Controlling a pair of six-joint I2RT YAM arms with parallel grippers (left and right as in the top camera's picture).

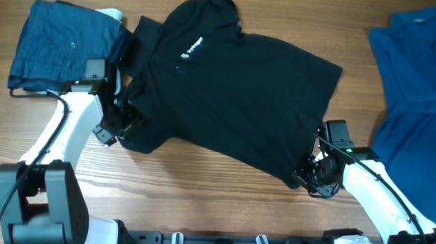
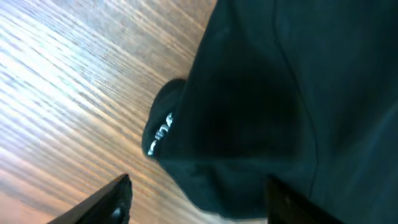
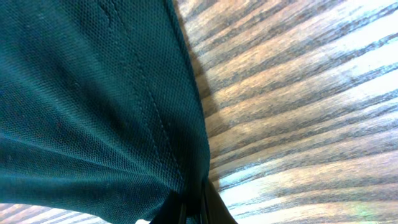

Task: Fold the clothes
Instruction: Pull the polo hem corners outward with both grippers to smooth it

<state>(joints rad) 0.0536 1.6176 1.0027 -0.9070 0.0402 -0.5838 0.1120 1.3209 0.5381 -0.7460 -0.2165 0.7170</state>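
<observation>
The black T-shirt [image 1: 235, 85] lies spread across the middle of the table, its white logo [image 1: 192, 50] facing up near the collar. My left gripper [image 1: 119, 129] is at the shirt's near-left corner. In the left wrist view its fingers [image 2: 199, 202] are wide open, with a fold of the black shirt [image 2: 280, 93] between them. My right gripper [image 1: 309, 172] is at the shirt's near-right corner. In the right wrist view it is [image 3: 189, 208] shut on the shirt's stitched hem [image 3: 93, 112].
Dark navy folded garments [image 1: 61, 43] with a pale one [image 1: 113, 14] lie at the back left, close to my left arm. A bright blue collared shirt [image 1: 418, 88] lies along the right edge. Bare wood table [image 1: 199, 188] shows in front of the shirt.
</observation>
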